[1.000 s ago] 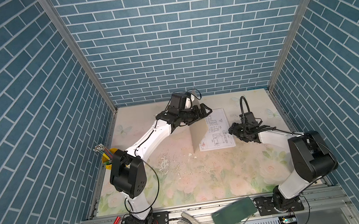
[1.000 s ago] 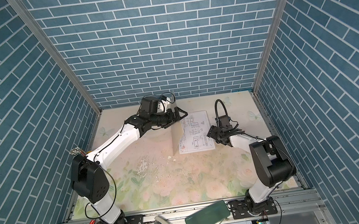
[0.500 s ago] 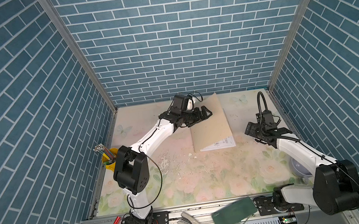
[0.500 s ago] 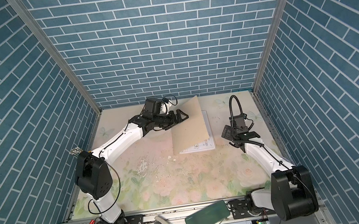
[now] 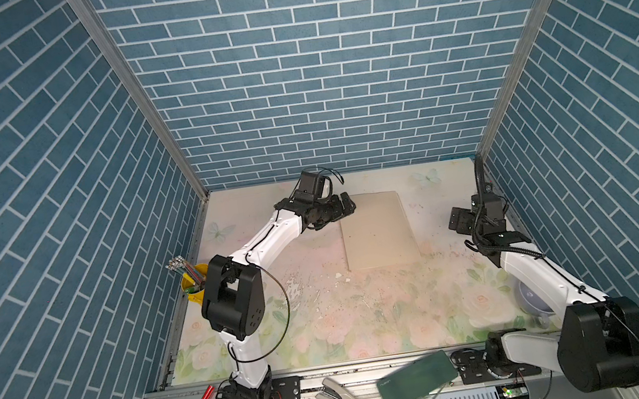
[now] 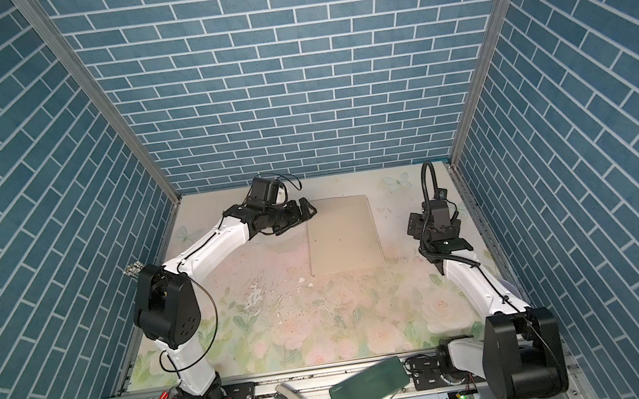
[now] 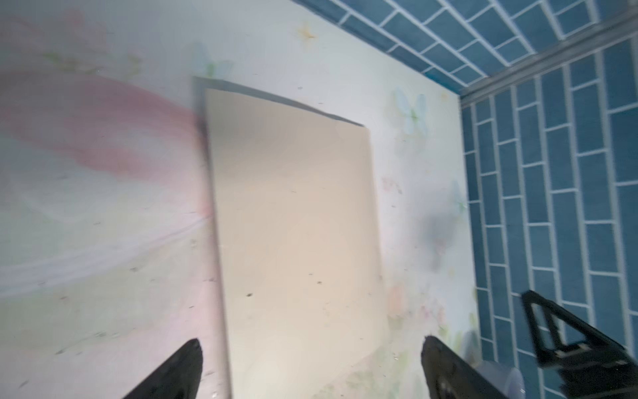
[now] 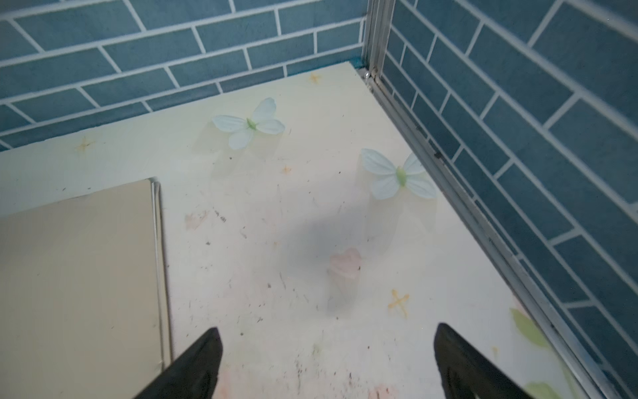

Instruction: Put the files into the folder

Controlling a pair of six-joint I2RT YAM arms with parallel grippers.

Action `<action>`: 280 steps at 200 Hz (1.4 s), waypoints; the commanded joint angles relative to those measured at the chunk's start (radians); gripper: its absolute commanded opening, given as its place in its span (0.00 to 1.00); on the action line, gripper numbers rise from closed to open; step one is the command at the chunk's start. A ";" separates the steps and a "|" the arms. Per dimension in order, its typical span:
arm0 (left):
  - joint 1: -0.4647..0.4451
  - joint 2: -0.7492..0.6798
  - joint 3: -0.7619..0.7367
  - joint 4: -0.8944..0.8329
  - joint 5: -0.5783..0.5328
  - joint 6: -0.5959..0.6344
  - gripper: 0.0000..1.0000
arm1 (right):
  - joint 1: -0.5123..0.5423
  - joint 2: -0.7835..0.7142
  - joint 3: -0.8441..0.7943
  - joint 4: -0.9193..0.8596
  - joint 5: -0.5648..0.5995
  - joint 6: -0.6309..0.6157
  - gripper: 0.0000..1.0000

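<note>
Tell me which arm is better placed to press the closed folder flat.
Probably left. The left hand hovers open at the far left corner of the folder, while the right hand stands open off to its right, apart from it.

And here's the left arm (image 5: 268, 240), stretched long and low from its base toward the far left corner of the folder (image 5: 376, 230). The left gripper (image 5: 346, 207) hovers right at that corner, jaws flung wide, nothing in them. In the left wrist view the folder's end shows between the two black fingers (image 7: 179, 369). Over to the right arm (image 5: 536, 268): elbow bent, forearm raised. The right gripper (image 5: 459, 222) hangs well off the folder's right edge, jaws wide, empty.
</note>
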 commanded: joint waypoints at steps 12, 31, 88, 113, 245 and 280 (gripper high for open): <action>0.003 -0.035 -0.034 -0.132 -0.209 0.090 1.00 | -0.040 0.095 -0.106 0.369 -0.013 -0.112 0.95; 0.005 -0.044 -0.052 -0.170 -0.270 0.095 1.00 | -0.062 0.169 -0.124 0.511 -0.073 -0.155 0.95; 0.043 -0.111 -0.117 -0.229 -0.408 0.108 1.00 | -0.085 0.120 -0.282 0.560 -0.109 -0.173 0.93; 0.059 -0.144 -0.172 -0.174 -0.464 0.173 1.00 | -0.107 0.184 -0.315 0.740 -0.074 -0.163 0.94; 0.277 -0.537 -0.846 0.647 -0.704 0.759 1.00 | -0.126 0.325 -0.326 0.875 -0.196 -0.192 0.99; 0.412 -0.447 -0.935 0.847 -0.519 0.670 0.99 | -0.126 0.324 -0.325 0.874 -0.197 -0.193 0.99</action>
